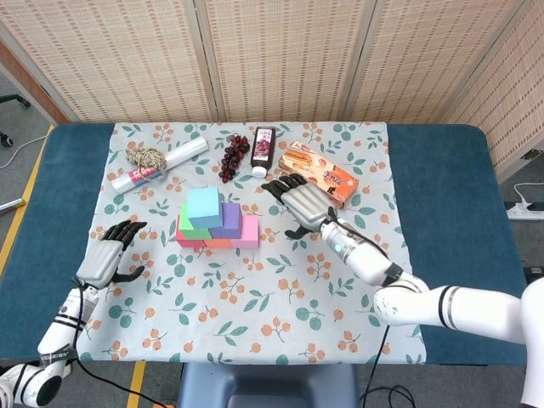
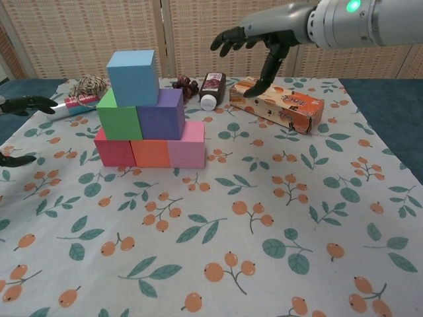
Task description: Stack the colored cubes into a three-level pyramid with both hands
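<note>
Grey metal left hand hovers low over the floral tablecloth, fingers spread, holding nothing. Just beyond it, a rolled plastic tube lies beside a knot of twine. Centre-left stands the pyramid: red cube, orange cube and pink cube touching in a row, green cube and purple cube on those, light blue cube on top. Dark bottle, then the right hand, fingers splayed and empty, above the orange carton.
</note>
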`<state>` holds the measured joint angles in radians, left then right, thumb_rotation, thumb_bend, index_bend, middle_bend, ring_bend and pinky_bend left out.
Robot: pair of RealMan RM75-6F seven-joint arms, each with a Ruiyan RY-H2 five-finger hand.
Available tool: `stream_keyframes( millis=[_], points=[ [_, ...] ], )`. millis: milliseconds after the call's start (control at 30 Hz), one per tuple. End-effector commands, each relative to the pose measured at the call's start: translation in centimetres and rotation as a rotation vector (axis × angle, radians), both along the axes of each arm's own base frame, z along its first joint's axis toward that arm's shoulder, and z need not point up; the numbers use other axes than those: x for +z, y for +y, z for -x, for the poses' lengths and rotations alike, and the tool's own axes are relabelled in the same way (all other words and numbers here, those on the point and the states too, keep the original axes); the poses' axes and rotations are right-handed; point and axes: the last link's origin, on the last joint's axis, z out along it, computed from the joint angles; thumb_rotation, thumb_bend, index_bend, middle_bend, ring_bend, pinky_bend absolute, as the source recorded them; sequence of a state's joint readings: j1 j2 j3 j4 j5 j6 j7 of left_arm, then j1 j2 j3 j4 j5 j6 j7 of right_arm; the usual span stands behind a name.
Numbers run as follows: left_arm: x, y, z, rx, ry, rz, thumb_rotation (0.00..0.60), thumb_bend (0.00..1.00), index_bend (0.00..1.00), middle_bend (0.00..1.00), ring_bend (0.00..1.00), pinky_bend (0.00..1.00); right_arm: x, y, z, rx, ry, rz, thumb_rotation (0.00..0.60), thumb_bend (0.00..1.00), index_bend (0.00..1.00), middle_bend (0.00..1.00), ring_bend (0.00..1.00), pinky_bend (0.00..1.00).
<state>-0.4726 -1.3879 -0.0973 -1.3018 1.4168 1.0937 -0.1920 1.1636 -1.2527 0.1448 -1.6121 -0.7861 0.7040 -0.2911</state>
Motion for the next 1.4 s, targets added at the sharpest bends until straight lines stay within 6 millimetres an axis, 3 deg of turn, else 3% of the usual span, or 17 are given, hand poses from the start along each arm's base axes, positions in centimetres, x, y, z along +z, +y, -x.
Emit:
stream_keyframes(
  millis=[33,100,300,567,800,1400],
  points=[
    [-0.6,0.6,-0.3,-0.001,0.034,0.015,0.600,0.30,0.09,0.04,0.01,0.05,-1.0,0.2,4.2,-0.013,0.085,-0.048,0.600,0.29,0.00,0.00,0.00,0.00],
    [-0.8,0.9,-0.5,-0.004,0.066,0.022,0.600,0.30,0.08,0.01,0.00,0.03,-1.5,0.1,4.6,0.005,0.115,-0.062,0.600,0.34,0.00,0.00,0.00,0.00],
    [-1.7,1.4,-1.3,-0.016,0.124,0.028,0.600,0.31,0.07,0.00,0.00,0.00,-3.3,0.1,4.9,0.086,0.190,-0.068,0.600,0.35,0.00,0.00,0.00,0.00],
    [-2.4,1.8,-1.9,-0.017,0.138,0.035,0.600,0.31,0.06,0.00,0.00,0.00,-5.0,-0.5,4.0,0.117,0.176,-0.081,0.600,0.35,0.00,0.00,0.00,0.00],
    [-2.8,2.3,-2.4,-0.029,0.146,0.033,0.600,0.30,0.06,0.00,0.00,0.00,-5.9,-0.8,3.0,0.139,0.140,-0.088,0.600,0.35,0.00,0.00,0.00,0.00],
    [-4.0,3.2,-3.2,-0.048,0.172,0.059,0.600,0.30,0.06,0.00,0.00,0.00,-7.3,-1.2,2.7,0.171,0.090,-0.084,0.600,0.35,0.00,0.00,0.00,0.00]
  ],
)
